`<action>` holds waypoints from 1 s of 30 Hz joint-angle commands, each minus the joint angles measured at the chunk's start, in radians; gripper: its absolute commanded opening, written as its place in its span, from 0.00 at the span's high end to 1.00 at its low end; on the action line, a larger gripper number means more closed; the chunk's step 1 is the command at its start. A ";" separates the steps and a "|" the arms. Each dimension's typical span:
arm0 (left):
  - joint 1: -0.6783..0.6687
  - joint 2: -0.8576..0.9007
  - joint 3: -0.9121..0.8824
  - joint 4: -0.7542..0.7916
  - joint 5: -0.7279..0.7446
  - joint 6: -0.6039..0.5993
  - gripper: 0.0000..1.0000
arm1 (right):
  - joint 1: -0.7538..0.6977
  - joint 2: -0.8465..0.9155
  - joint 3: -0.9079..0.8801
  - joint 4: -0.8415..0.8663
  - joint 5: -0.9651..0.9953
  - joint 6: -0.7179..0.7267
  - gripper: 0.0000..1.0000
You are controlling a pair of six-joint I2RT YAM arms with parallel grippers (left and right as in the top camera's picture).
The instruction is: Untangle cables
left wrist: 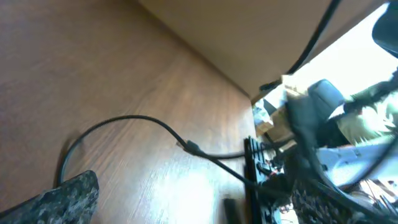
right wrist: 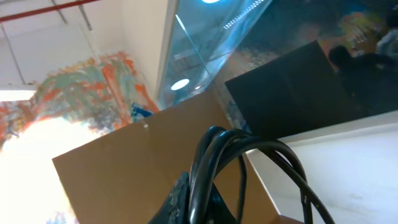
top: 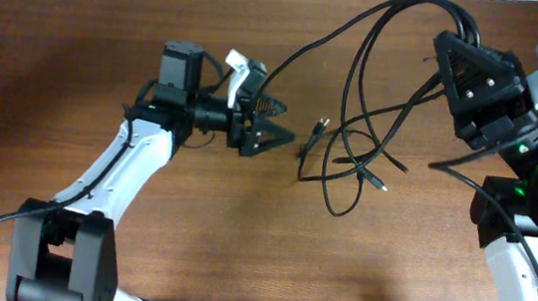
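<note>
Right gripper is raised at the tabletop's far right, clamped on a bunch of black cables. Cables drape from it to the tabletop mid-right, with loose loops and plug ends lying there. Left gripper is wide open, holding nothing, just left of the plugs.

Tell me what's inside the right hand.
The right hand is shut on the cables, several black strands looping up out of it. How far they run inside the grip cannot be seen; the hand covers that.
</note>
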 commanded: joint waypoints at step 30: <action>0.123 -0.542 -0.003 -0.164 -0.789 -0.211 0.01 | -0.003 -0.005 0.061 -1.063 0.225 -0.682 0.96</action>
